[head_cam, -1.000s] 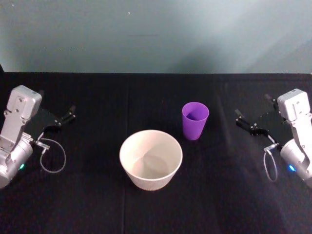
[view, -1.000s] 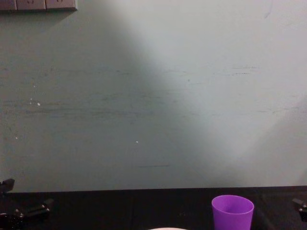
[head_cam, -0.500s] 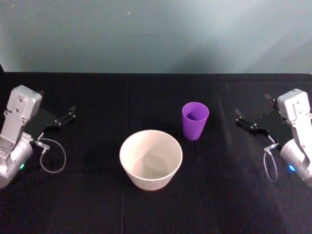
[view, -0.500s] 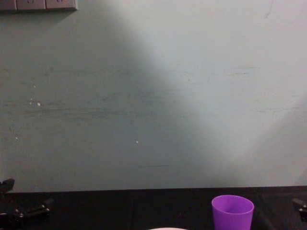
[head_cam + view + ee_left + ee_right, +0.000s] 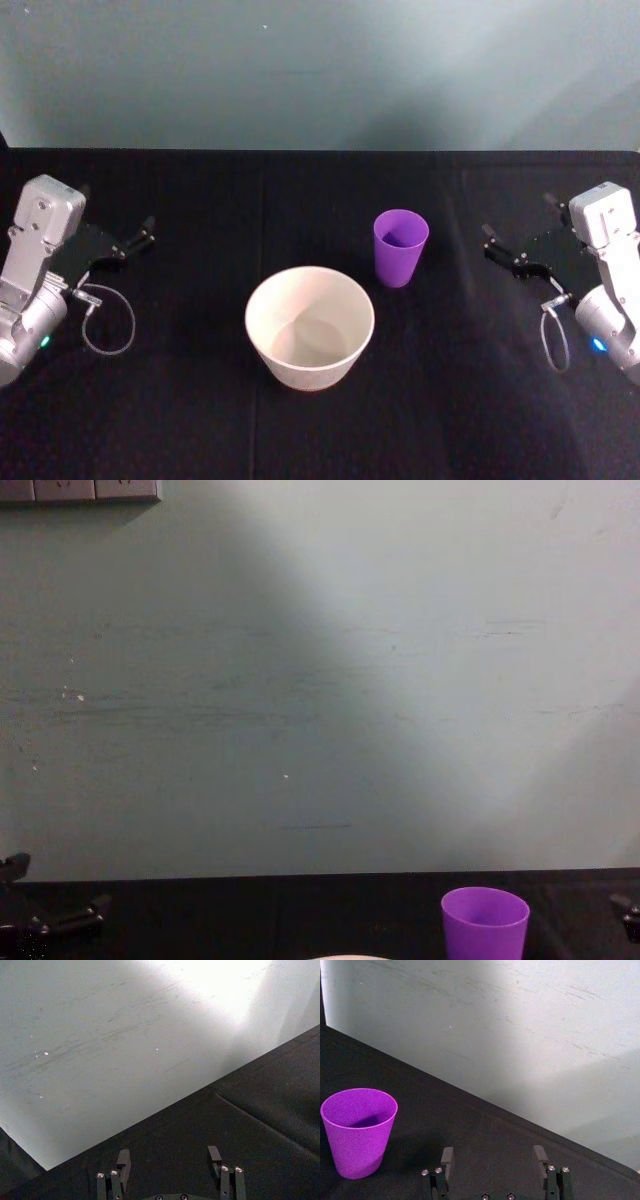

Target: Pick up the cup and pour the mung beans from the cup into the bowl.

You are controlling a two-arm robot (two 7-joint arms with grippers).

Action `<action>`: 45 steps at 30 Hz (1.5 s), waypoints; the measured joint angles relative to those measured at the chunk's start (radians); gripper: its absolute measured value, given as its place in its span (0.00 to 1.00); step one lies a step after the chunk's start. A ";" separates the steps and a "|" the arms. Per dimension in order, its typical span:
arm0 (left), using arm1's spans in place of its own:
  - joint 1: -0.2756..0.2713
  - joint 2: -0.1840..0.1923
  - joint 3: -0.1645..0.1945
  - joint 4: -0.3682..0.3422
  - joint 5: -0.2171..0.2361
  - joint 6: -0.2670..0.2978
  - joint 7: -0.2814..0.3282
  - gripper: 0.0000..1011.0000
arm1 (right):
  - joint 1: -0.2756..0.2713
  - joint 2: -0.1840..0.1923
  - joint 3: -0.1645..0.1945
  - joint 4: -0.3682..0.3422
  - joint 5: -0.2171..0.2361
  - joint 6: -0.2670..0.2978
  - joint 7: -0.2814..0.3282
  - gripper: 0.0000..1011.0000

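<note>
Place: robot test lab.
Surface: desk (image 5: 200,430) draped in black cloth.
Backdrop: bare pale-green wall (image 5: 320,680) at 12 o'clock.
Fittings: sockets (image 5: 80,490) high toward 11 o'clock.

no readable text, labels or numbers

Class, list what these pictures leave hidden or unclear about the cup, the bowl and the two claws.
- Cup: in the head view, shadow inside its wall hides the bottom, so its contents cannot be made out.
- Bowl: in the chest view, the lower edge cuts off all but a sliver of rim.
- Left claw and right claw: both open in their wrist views, where the lower edge cuts off the finger bases.
</note>
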 joint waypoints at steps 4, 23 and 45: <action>0.000 0.000 0.000 0.000 0.000 0.000 0.000 0.99 | 0.000 0.000 0.000 0.000 0.000 0.000 0.000 0.99; 0.000 0.000 0.000 0.000 0.000 0.000 0.000 0.99 | -0.015 -0.001 0.008 -0.006 0.001 0.015 0.017 0.99; 0.000 0.000 0.000 0.000 0.000 0.000 0.000 0.99 | -0.044 -0.066 -0.009 -0.003 0.051 -0.008 0.217 0.99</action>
